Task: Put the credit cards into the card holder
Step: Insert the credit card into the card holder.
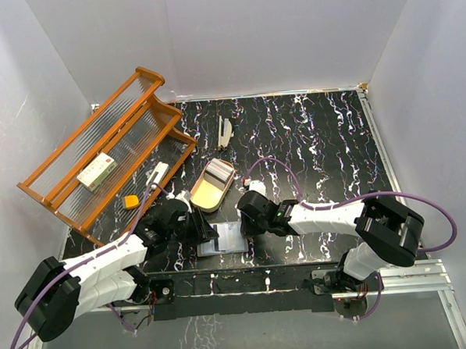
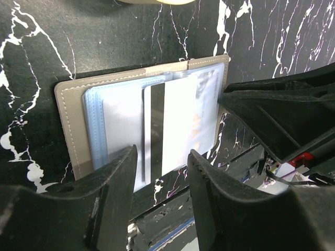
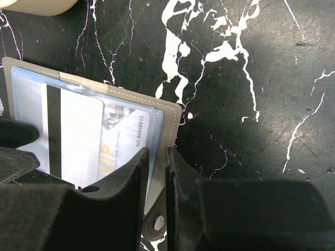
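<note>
The card holder (image 1: pixel 223 239) lies open on the black table between my two grippers, its bluish sleeves up. A white credit card with a black stripe (image 2: pixel 175 125) lies on the sleeves; I cannot tell whether it is inside one. Its near end sits between the open fingers of my left gripper (image 2: pixel 162 175), untouched. In the right wrist view the same card (image 3: pixel 73 136) overlaps a VIP card (image 3: pixel 128 138) in a sleeve. My right gripper (image 3: pixel 158 167) is partly open at the right edge of the holder's cover (image 3: pixel 167 117), above the snap tab (image 3: pixel 155 224). A pale stack of cards (image 1: pixel 224 132) stands at the back.
A tan oval tray (image 1: pixel 212 185) lies just behind the holder. An orange wire rack (image 1: pixel 114 149) stands at the back left with a white box with red marks (image 1: pixel 97 171) on it. A small orange piece (image 1: pixel 130 201) and a white item (image 1: pixel 158 174) lie near the rack.
</note>
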Motion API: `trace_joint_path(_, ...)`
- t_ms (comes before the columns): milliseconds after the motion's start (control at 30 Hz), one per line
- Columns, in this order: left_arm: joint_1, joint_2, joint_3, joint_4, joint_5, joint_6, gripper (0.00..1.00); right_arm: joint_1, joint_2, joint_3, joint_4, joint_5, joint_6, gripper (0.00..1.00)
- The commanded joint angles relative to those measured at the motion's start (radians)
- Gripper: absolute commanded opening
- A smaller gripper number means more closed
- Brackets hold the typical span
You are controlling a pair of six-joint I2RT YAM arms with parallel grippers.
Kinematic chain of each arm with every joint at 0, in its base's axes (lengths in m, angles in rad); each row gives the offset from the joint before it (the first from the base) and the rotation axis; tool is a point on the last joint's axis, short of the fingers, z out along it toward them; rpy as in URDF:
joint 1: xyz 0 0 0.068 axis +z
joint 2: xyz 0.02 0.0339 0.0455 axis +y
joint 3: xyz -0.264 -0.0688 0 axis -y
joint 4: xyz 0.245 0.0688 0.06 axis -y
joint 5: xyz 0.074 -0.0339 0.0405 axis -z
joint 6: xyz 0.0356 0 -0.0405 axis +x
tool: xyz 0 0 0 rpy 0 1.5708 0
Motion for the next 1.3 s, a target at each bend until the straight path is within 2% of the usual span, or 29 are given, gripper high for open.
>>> trace_joint_path(0, 0.003, -0.036, 0.043, -0.080, -0.046, 0.038, 0.44, 0.008, -0.004, 0.002, 0.013, 0.012, 0.000, 0.16)
trace_joint_path(433, 0.002, 0.022, 0.013, 0.050, 0.025, 0.057, 0.47, 0.008, 0.010, 0.008, 0.036, -0.011, 0.005, 0.16)
trace_joint_path(667, 0.003, 0.069, 0.000, 0.164, 0.099, 0.008, 0.45, 0.008, 0.019, -0.002, 0.067, -0.026, 0.014, 0.16)
trace_joint_path(1267, -0.002, 0.128, -0.059, 0.413, 0.160, -0.069, 0.43, 0.008, 0.015, -0.029, 0.144, -0.050, 0.025, 0.16)
